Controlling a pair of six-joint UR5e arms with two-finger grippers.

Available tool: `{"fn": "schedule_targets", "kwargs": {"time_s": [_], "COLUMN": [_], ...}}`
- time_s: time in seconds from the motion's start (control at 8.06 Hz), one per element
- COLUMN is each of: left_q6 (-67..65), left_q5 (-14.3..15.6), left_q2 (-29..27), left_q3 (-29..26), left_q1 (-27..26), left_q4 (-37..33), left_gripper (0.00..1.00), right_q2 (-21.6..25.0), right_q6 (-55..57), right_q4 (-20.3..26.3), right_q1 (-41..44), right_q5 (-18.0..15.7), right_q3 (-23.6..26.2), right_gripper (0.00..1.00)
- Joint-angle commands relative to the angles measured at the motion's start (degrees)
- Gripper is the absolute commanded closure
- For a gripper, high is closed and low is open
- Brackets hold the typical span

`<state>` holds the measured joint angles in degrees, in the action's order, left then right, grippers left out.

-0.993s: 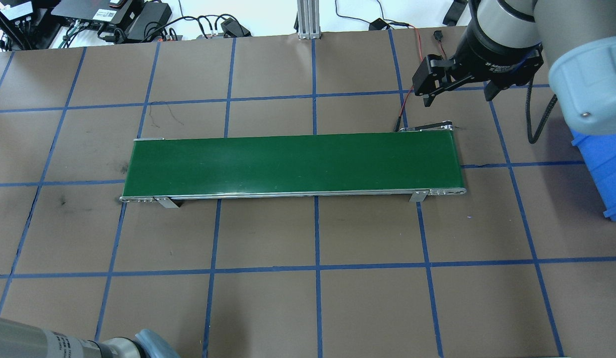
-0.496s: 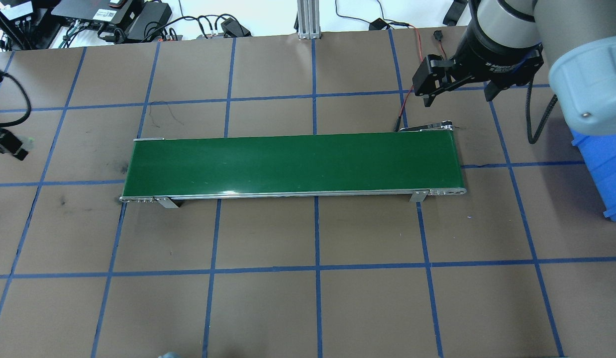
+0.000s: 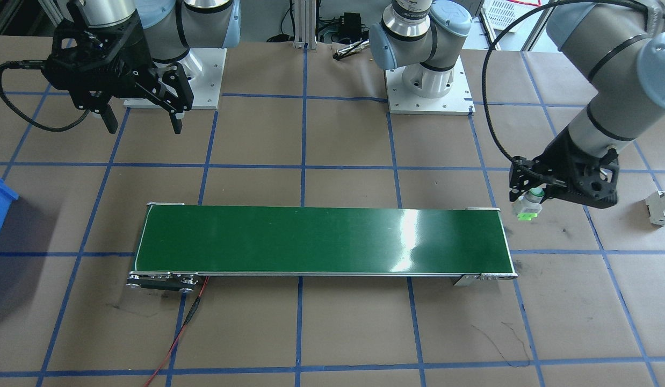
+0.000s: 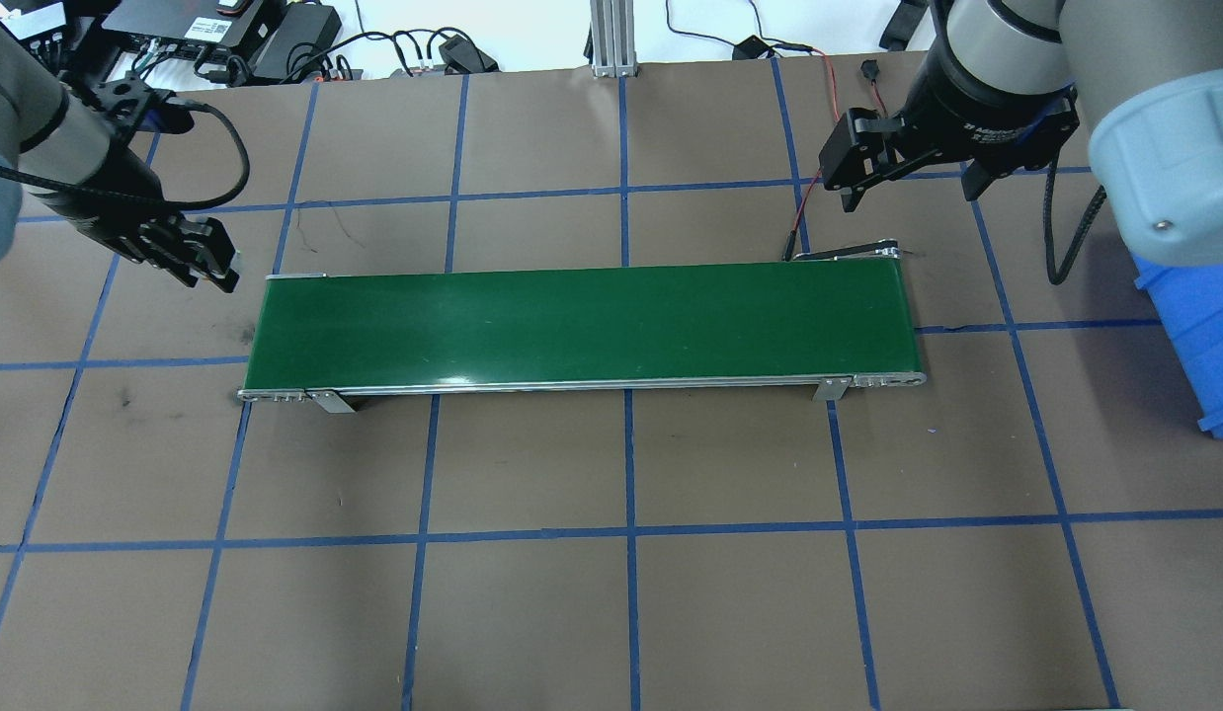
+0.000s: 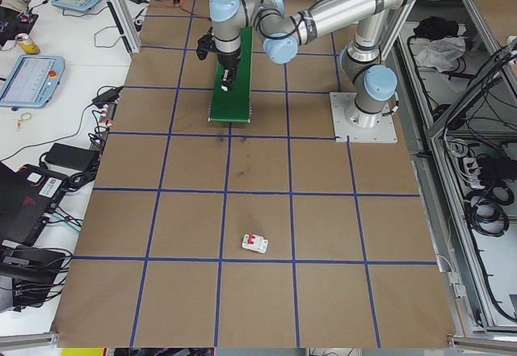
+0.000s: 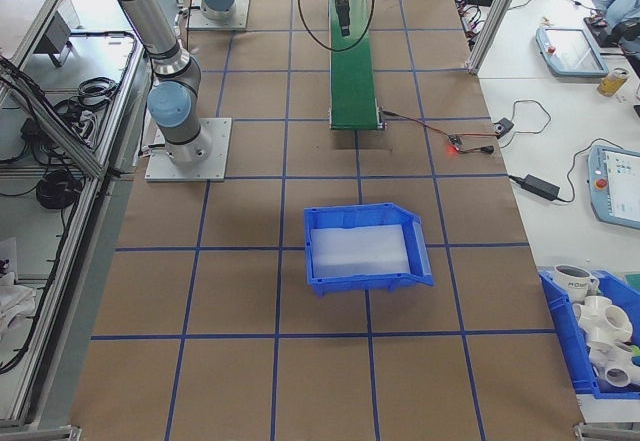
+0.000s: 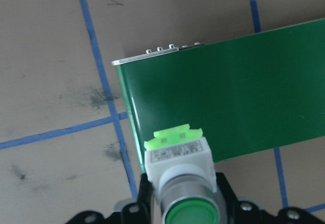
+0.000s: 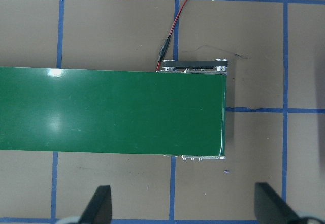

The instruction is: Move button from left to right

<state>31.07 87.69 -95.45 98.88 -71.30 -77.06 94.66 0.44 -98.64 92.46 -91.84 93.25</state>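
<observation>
Front-facing exterior view records one button (image 3: 528, 207), held off the table in the left gripper (image 3: 531, 200), just beyond the left-hand end of the conveyor belt (image 3: 322, 241) and not touching it. Left wrist view confirms the grip: the fingers are closed against the sides of the button's white-grey body, with the round green cap nearest the camera and the light green base pointing away, over the belt's corner. One conveyor is present, lying lengthwise across the brown table (image 4: 611, 592), which is marked with a blue tape grid. Two arms, two grippers. The right gripper (image 3: 142, 118) hangs above the table behind the belt's right-hand end, its fingers spread wide with nothing between them; the right wrist view shows both fingertips (image 8: 99, 206) well apart, cut off at the bottom edge. One white breaker with red marks (image 3: 663, 207) lies on the table out past the left arm. One blue bin (image 6: 365, 247) sits on the right side, cut off in the overhead view. From overhead the button itself is hidden under the left gripper.
</observation>
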Motion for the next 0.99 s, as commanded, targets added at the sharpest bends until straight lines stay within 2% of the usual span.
{"fn": "schedule_targets", "kwargs": {"time_s": [0.0, 0.37, 0.5, 0.87], "left_q6": [1.51, 3.55, 6.08, 5.85], "left_q5": [0.37, 0.9, 3.43, 3.19], "left_q2": [-3.93, -9.82, -11.84, -13.01], "left_q3": [1.4, 1.4, 1.22, 1.22], "left_q1": [-2.18, -2.18, -2.09, -2.09], "left_q4": [0.77, 1.99, 2.35, 3.94], "left_gripper": [1.0, 1.0, 1.0, 1.0], "right_q2": [0.0, 0.0, 0.0, 0.0], "right_q6": [0.0, 0.0, 0.0, 0.0], "right_q4": [-0.06, 0.02, 0.02, 0.02], "right_q1": [0.0, 0.0, 0.0, 0.0], "right_q5": [-0.01, -0.01, -0.01, -0.01], "right_q3": [0.0, 0.09, 0.09, 0.09], "right_gripper": [0.0, 0.0, 0.0, 0.0]}}
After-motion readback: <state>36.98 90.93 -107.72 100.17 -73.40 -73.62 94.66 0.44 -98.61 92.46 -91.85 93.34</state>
